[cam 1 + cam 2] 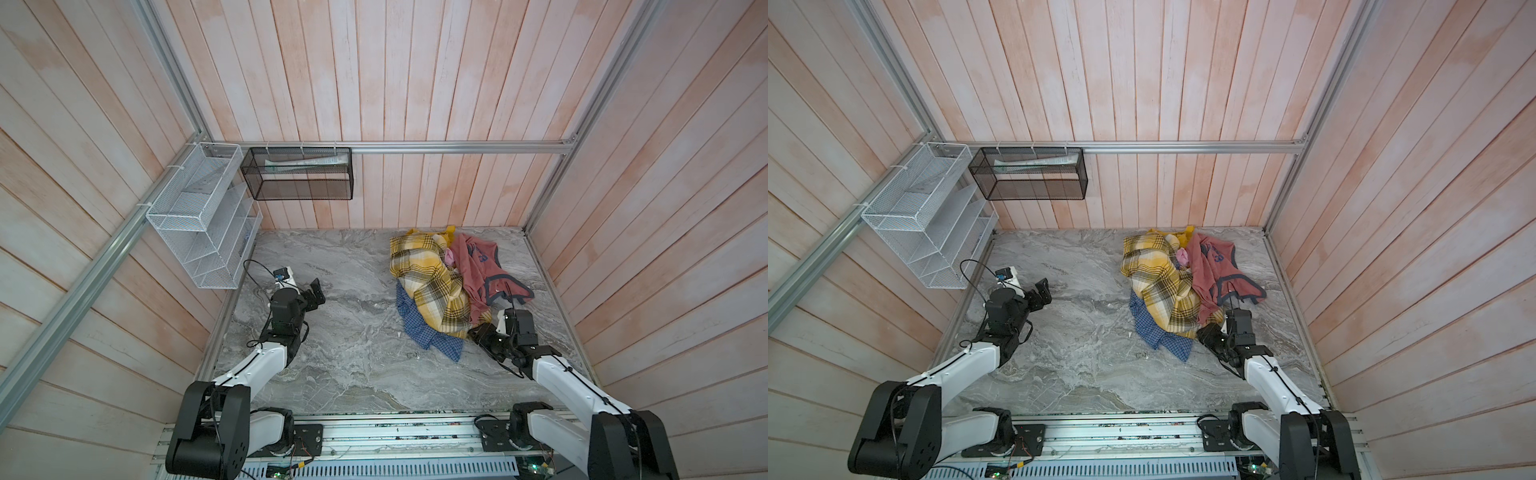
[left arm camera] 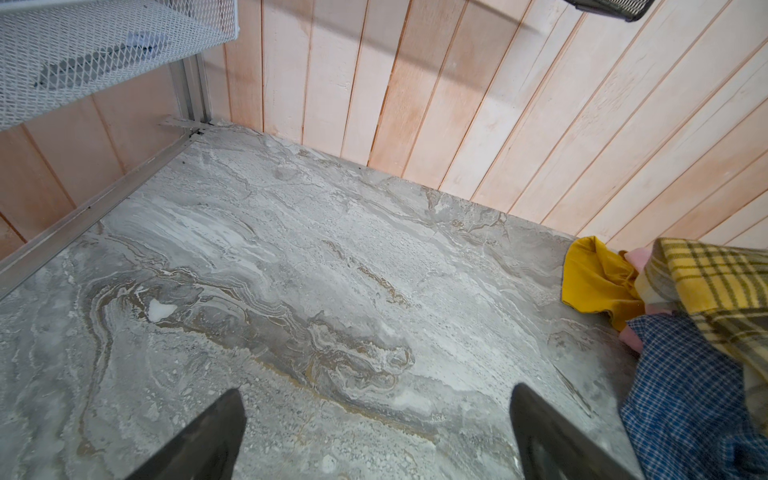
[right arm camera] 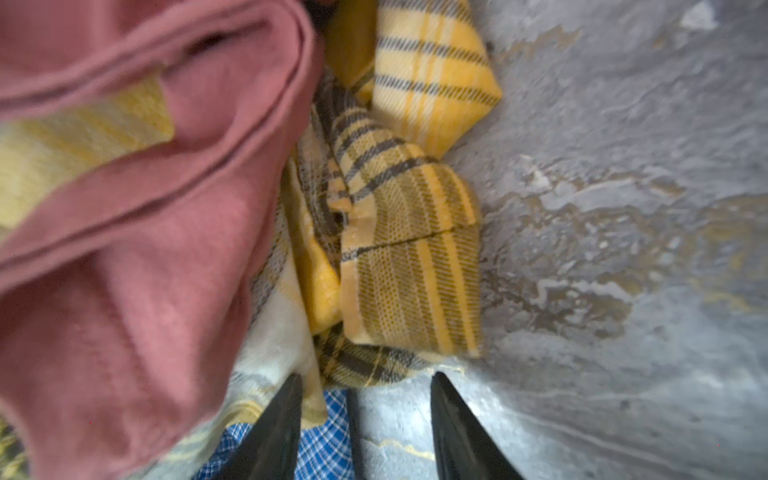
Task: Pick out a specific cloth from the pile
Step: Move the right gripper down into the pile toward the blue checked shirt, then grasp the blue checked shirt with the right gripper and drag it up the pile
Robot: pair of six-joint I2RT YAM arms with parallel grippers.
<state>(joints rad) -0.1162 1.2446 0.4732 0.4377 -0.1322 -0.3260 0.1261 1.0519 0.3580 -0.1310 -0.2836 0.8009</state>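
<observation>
Marble tabletop [image 1: 353, 374]. Both top views show the whole pile [image 1: 432, 286]; right wrist view alone reveals right gripper [image 3: 365, 376] parted at the cloth [image 3: 328, 440]; left gripper [image 2: 376, 388] spread.

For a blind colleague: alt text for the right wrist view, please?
The open right hand is at the edge of a blue small-check shirt peeking from under a yellow plaid cloth. A faded red garment lies over the plaid; grey marbled tabletop alongside.

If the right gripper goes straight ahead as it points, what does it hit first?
Probably the yellow plaid cloth, just ahead of the right gripper; depth is unclear in the blurred wrist view.
</observation>
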